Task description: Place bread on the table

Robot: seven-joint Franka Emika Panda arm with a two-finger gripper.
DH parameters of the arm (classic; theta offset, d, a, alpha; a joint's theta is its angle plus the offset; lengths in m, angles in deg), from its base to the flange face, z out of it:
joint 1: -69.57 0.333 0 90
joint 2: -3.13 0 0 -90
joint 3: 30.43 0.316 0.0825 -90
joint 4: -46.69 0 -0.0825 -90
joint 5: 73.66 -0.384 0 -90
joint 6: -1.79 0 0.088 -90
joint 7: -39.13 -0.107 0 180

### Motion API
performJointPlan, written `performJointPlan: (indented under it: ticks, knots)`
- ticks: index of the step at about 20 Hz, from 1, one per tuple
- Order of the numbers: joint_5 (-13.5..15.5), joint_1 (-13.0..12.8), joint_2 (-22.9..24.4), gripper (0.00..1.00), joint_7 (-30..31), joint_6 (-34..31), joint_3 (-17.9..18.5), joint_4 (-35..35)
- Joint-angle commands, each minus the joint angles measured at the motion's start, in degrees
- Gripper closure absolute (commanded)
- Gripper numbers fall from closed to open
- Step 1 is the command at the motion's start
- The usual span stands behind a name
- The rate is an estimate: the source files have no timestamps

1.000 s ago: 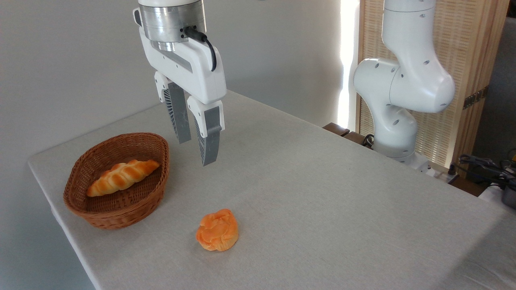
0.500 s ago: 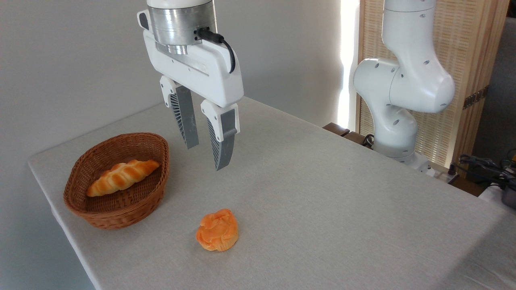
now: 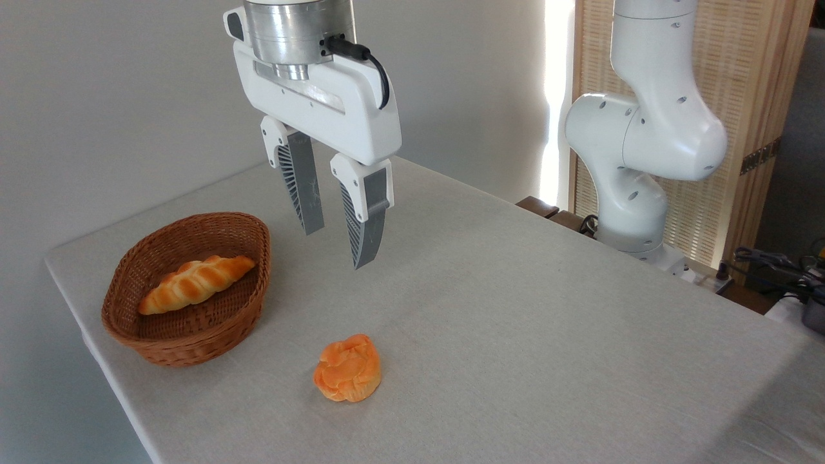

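Note:
The bread (image 3: 347, 368), a small lumpy orange bun, lies on the light grey table (image 3: 515, 309) near its front edge. My gripper (image 3: 338, 249) hangs in the air well above and behind the bun, to the right of the basket. Its two grey fingers (image 3: 367, 225) point down with a clear gap between them and hold nothing, so it is open.
A brown oval wicker basket (image 3: 222, 335) stands at the left end of the table with a long braided golden roll (image 3: 193, 283) inside. The white arm base (image 3: 638, 161) rises beyond the far right edge. Cables and gear (image 3: 780, 270) lie at the far right.
The gripper has drifted to the right and slightly away from the basket, staying open and empty. The bun and the basket have not moved.

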State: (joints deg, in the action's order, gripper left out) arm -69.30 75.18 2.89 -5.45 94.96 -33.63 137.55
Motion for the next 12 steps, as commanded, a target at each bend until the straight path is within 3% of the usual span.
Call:
performJointPlan:
  ticks: [1,7,10,12]
  knots:
    - [1.0,-1.0,-0.5,0.00,0.4,-1.8,1.0,-1.4]
    - [0.8,-2.1,-0.5,0.00,0.6,-1.9,1.4,-1.3]
    - [0.8,-4.9,-0.5,0.00,0.4,-1.9,4.9,-1.3]
    - [0.8,-5.0,-0.5,0.00,0.0,-1.9,5.2,-1.4]
